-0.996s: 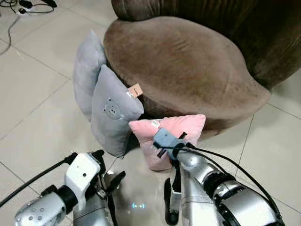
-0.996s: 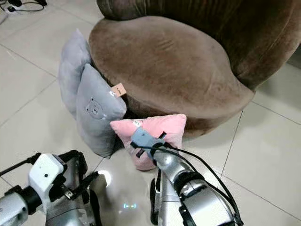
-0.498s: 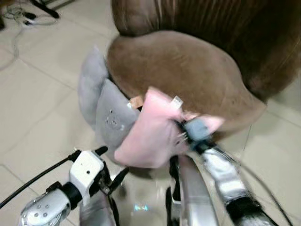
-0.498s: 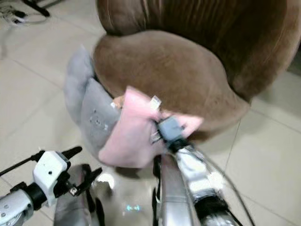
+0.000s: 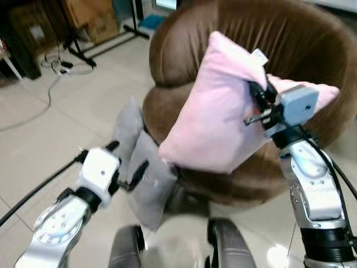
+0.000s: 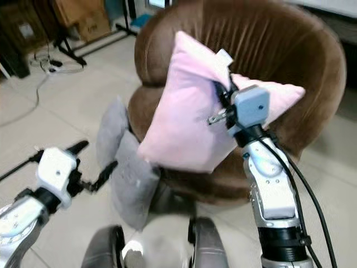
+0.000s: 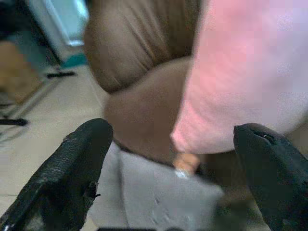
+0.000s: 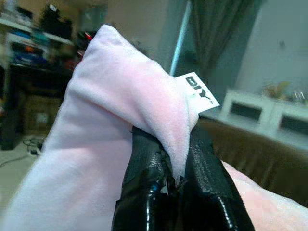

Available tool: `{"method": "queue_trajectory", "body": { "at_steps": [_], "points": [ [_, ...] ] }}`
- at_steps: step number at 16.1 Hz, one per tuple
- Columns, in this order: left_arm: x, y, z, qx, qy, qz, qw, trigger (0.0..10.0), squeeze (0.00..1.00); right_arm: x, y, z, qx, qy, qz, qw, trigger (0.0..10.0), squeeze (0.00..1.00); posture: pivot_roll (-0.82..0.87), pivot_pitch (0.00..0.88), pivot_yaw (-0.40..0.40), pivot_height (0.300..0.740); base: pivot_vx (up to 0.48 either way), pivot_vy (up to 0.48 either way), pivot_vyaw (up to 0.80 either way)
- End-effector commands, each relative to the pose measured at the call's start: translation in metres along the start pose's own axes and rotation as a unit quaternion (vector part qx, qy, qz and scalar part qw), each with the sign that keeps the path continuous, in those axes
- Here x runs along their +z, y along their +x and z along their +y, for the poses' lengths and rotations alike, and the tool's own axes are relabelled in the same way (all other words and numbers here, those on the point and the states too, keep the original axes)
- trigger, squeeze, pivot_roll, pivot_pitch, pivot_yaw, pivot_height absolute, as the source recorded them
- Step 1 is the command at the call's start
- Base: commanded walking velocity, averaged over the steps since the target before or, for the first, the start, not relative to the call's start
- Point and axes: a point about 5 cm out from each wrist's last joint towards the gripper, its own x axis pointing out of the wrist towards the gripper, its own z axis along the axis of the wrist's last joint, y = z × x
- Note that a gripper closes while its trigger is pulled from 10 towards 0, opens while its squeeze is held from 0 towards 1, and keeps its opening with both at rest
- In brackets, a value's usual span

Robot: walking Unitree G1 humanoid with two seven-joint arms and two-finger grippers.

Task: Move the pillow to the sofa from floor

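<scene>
A pink pillow (image 5: 217, 117) hangs in the air above the seat of the brown sofa (image 5: 279, 33), held by its upper edge. My right gripper (image 5: 257, 96) is shut on that edge next to a white tag (image 8: 198, 90); the black fingers (image 8: 149, 178) pinch the pink fabric. My left gripper (image 5: 127, 163) is open low on the left, beside the grey pillows (image 5: 146, 184), holding nothing. Its two fingers (image 7: 72, 163) stand wide apart, with the pink pillow (image 7: 250, 72) and sofa seat (image 7: 144, 110) beyond them.
Two grey pillows (image 6: 125, 178) lean against the sofa's front on the tiled floor (image 5: 50, 134). Cables (image 5: 58, 70), a black stand's feet (image 5: 95, 47) and cardboard boxes (image 5: 92, 17) lie at the far left. My legs (image 5: 223, 245) show below.
My right gripper has lifted the pink pillow from floor level up high in front of the sofa's backrest. The camera has tilted up, showing more of the room.
</scene>
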Motion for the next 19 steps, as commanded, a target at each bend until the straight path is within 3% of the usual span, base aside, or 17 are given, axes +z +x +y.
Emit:
{"method": "queue_trajectory", "body": {
  "at_steps": [1,6,8,10,17,19],
  "points": [
    [0.004,0.006,0.006,0.030,0.001,-0.006,1.000,10.0,0.00,-0.005,0.000,-0.006,-0.048,0.024,0.043,0.998,10.0,0.00,-0.05,0.000,0.036,0.697,0.000,0.000,0.00],
    [0.011,0.038,0.012,0.097,-0.013,-0.044,0.994,10.0,0.00,-0.028,-0.017,0.020,-0.077,0.125,0.136,0.980,10.0,0.00,-0.10,0.000,0.050,0.740,0.000,0.000,0.00],
    [0.011,0.040,0.009,0.096,-0.034,-0.050,0.994,10.0,0.00,-0.037,-0.022,0.024,-0.075,0.133,0.162,0.975,10.0,0.00,-0.10,0.000,0.050,0.740,0.000,0.000,0.00],
    [0.010,0.040,0.006,0.089,-0.028,-0.049,0.994,10.0,0.00,-0.044,-0.024,0.023,-0.080,0.143,0.182,0.970,10.0,0.00,-0.10,0.000,0.049,0.740,0.000,0.000,0.00],
    [0.018,0.050,0.011,0.103,-0.010,-0.080,0.991,10.0,0.00,-0.041,-0.020,0.029,-0.075,0.176,0.175,0.966,10.0,0.00,-0.11,0.000,0.060,0.740,0.000,0.000,0.00],
    [0.022,0.054,0.010,0.097,-0.016,-0.092,0.991,10.0,0.00,-0.043,-0.020,0.026,-0.084,0.172,0.178,0.965,10.0,0.00,-0.12,0.000,0.061,0.740,0.000,0.000,-0.80]
  ]
}}
